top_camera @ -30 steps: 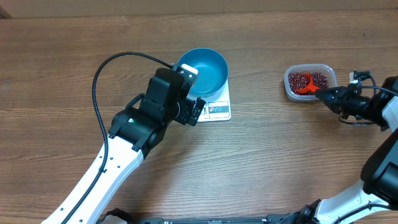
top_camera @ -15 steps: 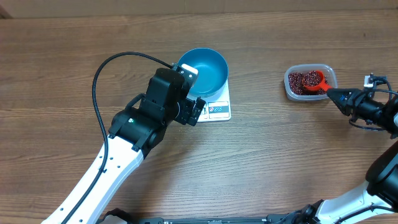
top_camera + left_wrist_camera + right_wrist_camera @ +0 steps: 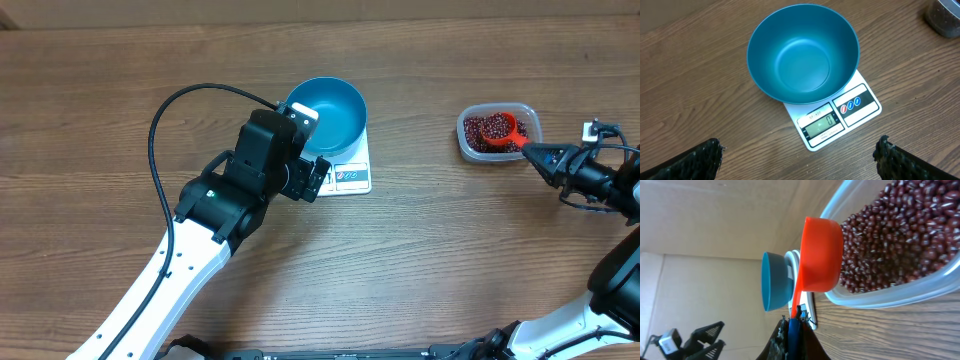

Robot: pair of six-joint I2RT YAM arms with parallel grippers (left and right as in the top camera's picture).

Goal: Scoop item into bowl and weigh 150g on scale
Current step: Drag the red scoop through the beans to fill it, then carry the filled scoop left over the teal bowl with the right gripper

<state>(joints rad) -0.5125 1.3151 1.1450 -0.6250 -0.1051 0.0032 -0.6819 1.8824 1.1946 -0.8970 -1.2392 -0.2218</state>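
My right end effector (image 3: 792, 330) is clamped shut on the red scoop (image 3: 822, 255), its loaded cup lifted just above the beans (image 3: 890, 235) in the clear tub (image 3: 920, 287). My left end effector (image 3: 800, 162) hangs wide open, empty, over the blue bowl (image 3: 802, 55), which sits on the scale (image 3: 840, 117) awaiting the pour.

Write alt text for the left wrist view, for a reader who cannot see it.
An empty blue bowl sits on a small white scale whose display reads zero, on a wooden table. The left end effector is open, its dark fingertips at the picture's bottom corners.
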